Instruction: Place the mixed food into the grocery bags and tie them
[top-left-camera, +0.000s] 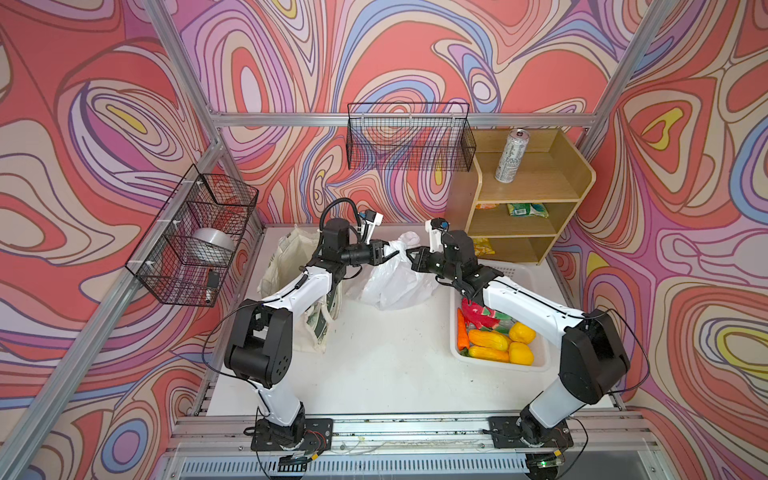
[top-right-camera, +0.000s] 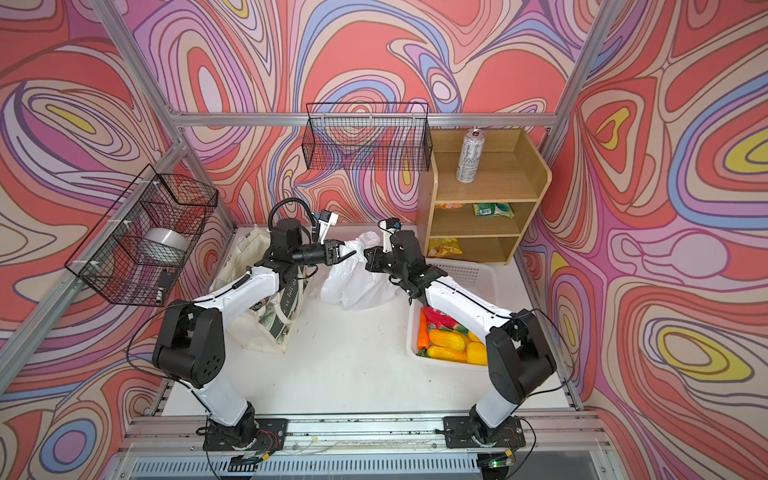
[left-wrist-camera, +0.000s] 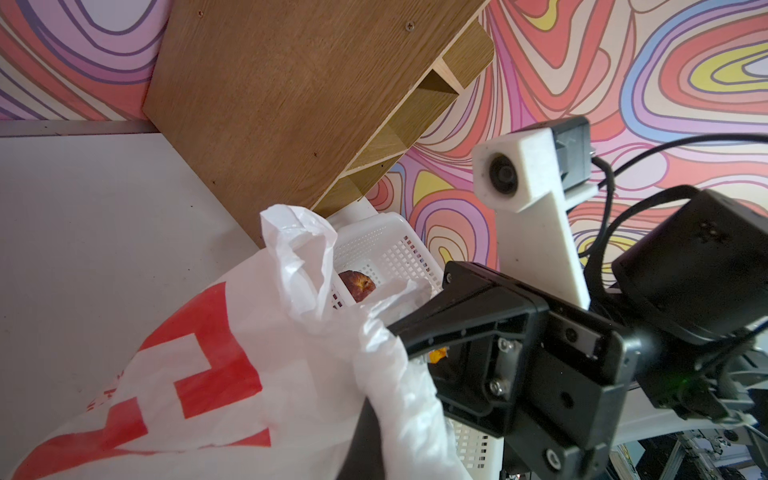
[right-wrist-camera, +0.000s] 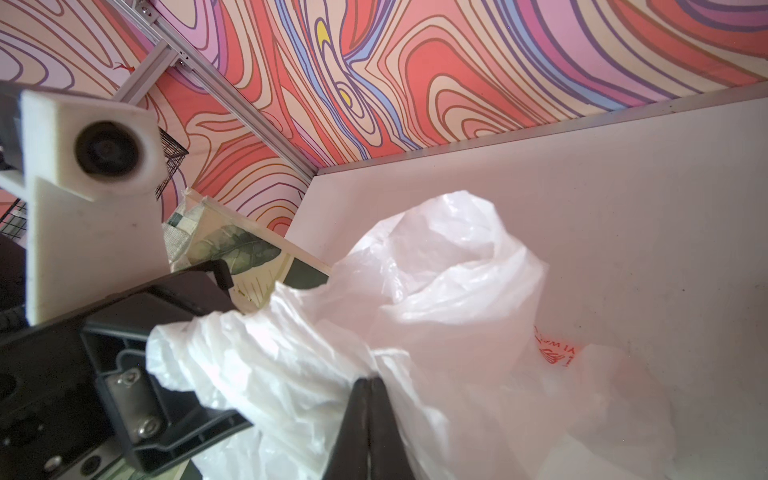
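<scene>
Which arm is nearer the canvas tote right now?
Left. The left arm reaches over the canvas tote, its left claw shut on the plastic bag beside it. The right claw pinches the bag from the far side, its arm above the white basket.

Swirl-patterned walls (top-left-camera: 415, 50) are rising behind the wooden shelf unit (top-left-camera: 540, 178), which is standing on the white tabletop (top-left-camera: 395, 353). A black wire basket (top-left-camera: 409, 139) is hanging just beside the shelf unit.

White table (top-left-camera: 386, 365): canvas tote (top-left-camera: 286, 255), plastic bag (top-left-camera: 395, 284), basket (top-left-camera: 454, 332), shelf (top-left-camera: 457, 208).
</scene>
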